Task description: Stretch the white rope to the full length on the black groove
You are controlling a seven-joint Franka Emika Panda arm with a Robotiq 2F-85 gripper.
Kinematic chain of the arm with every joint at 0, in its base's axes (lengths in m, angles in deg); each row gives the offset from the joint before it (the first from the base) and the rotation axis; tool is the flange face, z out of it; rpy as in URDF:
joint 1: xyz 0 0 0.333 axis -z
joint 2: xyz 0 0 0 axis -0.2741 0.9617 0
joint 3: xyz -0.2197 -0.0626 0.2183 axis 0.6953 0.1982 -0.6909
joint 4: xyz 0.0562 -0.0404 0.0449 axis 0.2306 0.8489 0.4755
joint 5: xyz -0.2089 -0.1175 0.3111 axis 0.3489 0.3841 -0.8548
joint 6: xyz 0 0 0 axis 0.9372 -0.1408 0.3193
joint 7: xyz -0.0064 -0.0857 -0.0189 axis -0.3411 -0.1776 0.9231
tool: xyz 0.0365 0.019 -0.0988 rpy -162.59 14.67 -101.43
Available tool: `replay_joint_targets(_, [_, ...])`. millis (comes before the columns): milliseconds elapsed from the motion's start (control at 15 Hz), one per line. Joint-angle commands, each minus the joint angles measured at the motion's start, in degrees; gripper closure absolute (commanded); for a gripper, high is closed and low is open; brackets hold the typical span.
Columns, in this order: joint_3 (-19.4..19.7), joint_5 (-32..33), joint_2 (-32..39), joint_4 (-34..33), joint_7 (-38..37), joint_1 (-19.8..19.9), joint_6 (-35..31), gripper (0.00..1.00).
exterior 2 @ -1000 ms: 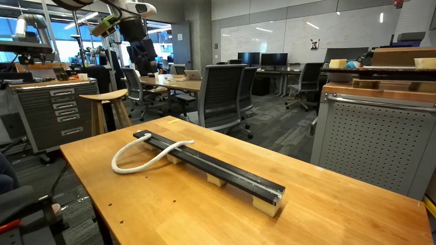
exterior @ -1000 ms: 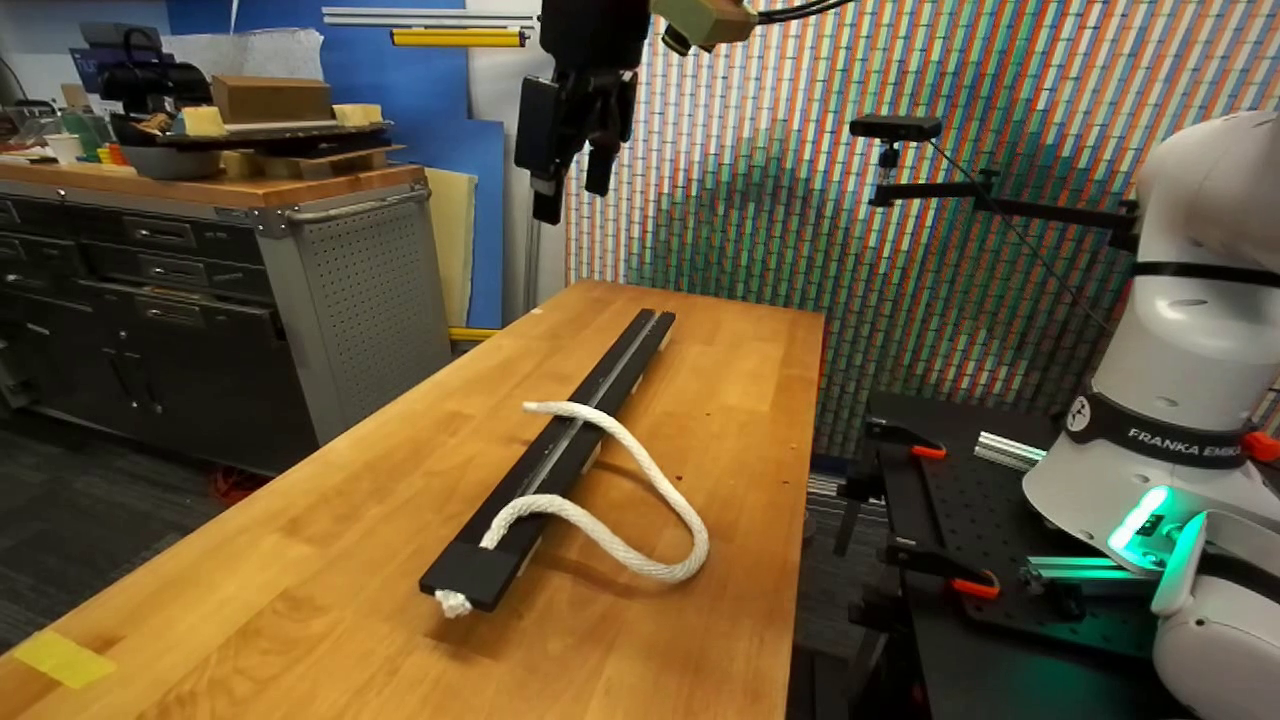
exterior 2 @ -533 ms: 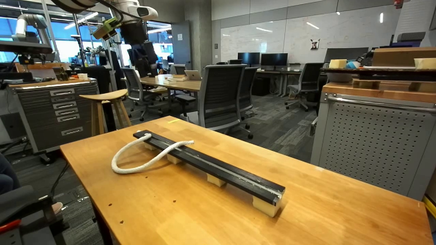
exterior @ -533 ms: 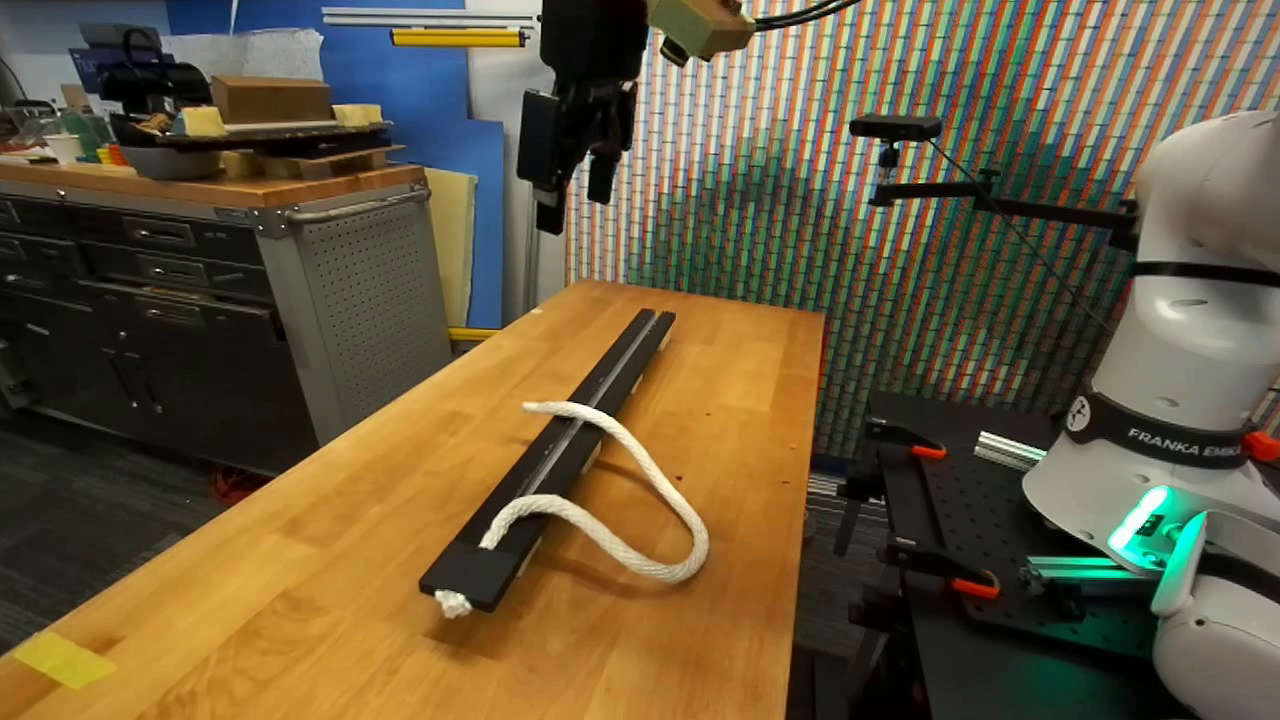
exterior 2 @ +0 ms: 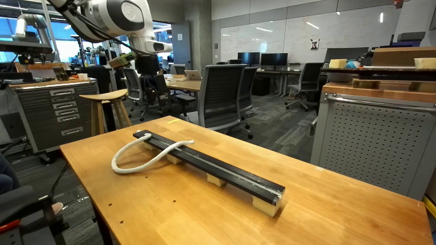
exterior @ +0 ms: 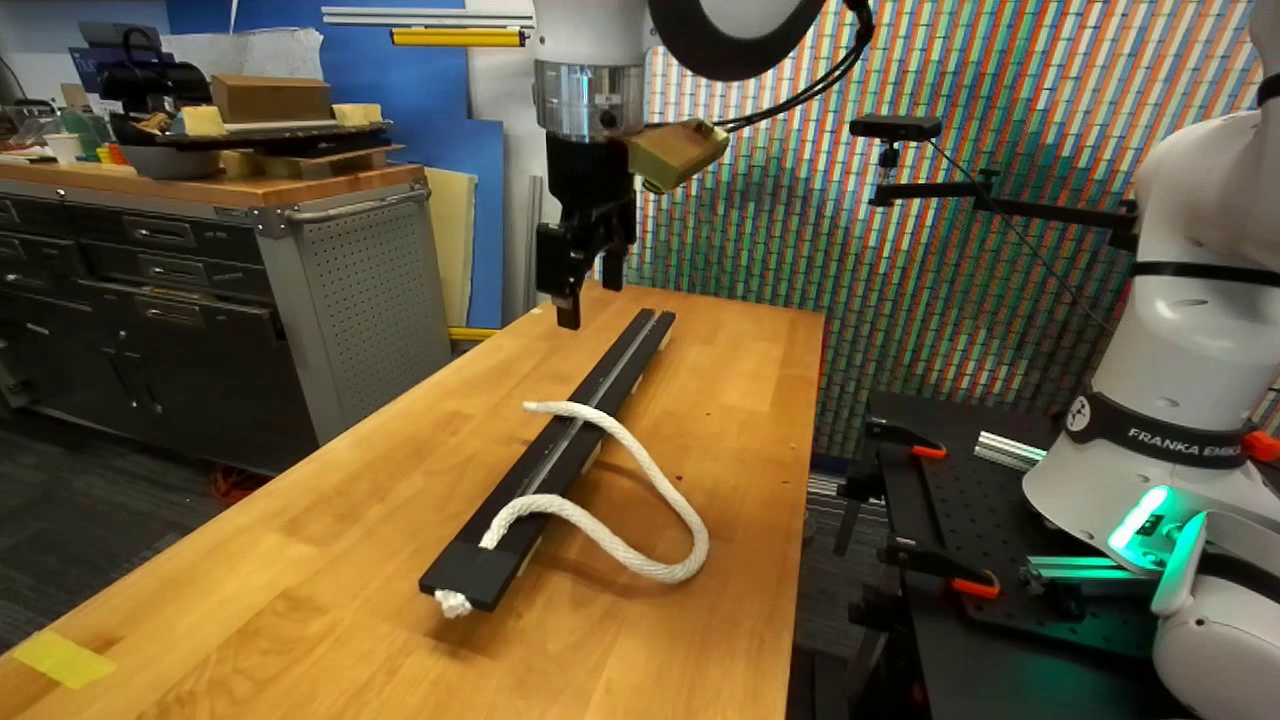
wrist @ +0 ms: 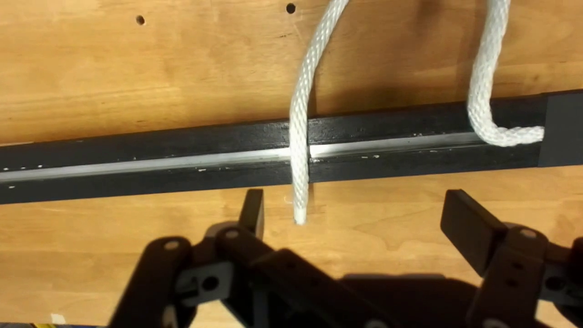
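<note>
Jaws apart, the gripper (wrist: 357, 216) is hovering clear of the white rope (wrist: 299, 136) (pre-grasp step, seemingly), likely needing centring and lowering onto its free end.

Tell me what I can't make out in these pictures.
Bend of the white rope: wrist view, cut by the top edge.
Both ends of the black groove: wrist view, cut by the side edges.
Rope under the black end cover: an exterior view, hidden by it.
Gap between fingers of the pincer: an exterior view, too small and dark.
</note>
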Motion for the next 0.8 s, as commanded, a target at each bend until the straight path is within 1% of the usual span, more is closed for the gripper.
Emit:
replay_joint_targets(0, [2.6,0.5,4.0,-0.8,0.0,-2.0,-3.5,0.00])
replay_joint_targets(133, [3.7,1.6,6.4,-1.4,-0.5,-2.8,-6.1,0.00])
replay_joint_targets(333, [5.4,2.7,9.7,-2.9,0.6,-4.0,-7.6,0.00])
replay_joint_targets(533, [7.0,2.7,13.0,-5.5,1.2,-4.8,-7.6,0.00])
replay_joint_targets(733, [8.1,2.2,16.5,-9.5,2.2,-5.4,-7.0,0.00])
